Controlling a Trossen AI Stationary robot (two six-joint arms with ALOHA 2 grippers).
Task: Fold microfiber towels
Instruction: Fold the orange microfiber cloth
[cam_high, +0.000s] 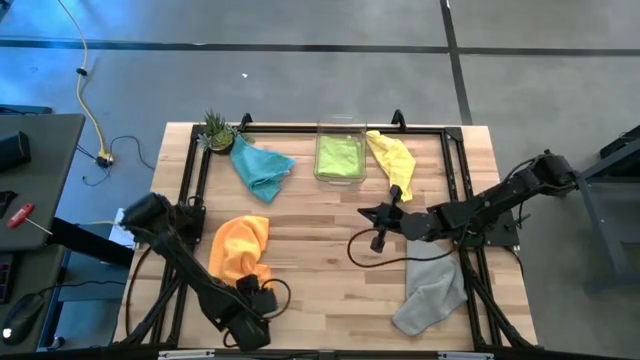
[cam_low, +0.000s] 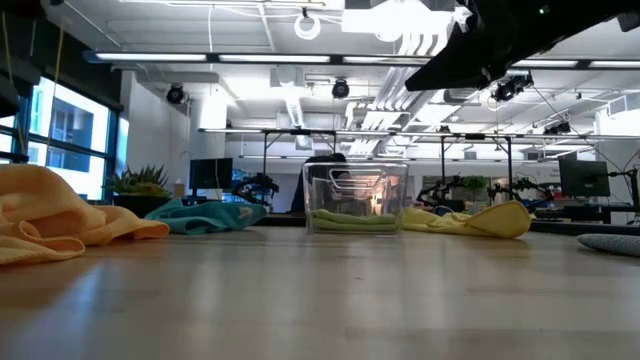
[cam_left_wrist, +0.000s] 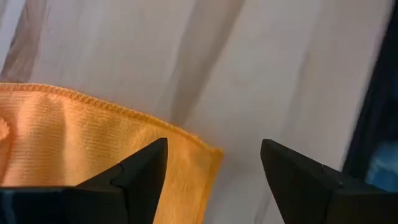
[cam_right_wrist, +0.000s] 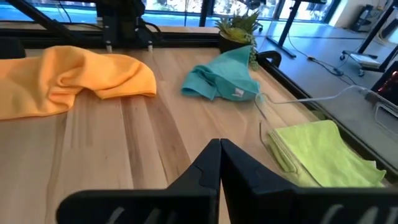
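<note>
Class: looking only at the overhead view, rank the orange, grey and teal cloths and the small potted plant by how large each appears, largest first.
1. Orange microfiber cloth and grey microfiber cloth: too alike to separate.
2. Teal microfiber cloth.
3. Small spiky green potted plant.

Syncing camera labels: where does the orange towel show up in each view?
High view: orange towel lies front-left on the table, by the left arm.
Low view: orange towel at the far left edge, crumpled.
Left wrist view: orange towel fills the near side, its hemmed corner between the fingers of the open left tool.
Right wrist view: orange towel across the table, bunched.
Shared landmark: teal towel beside the potted plant, absent only from the left wrist view.
</note>
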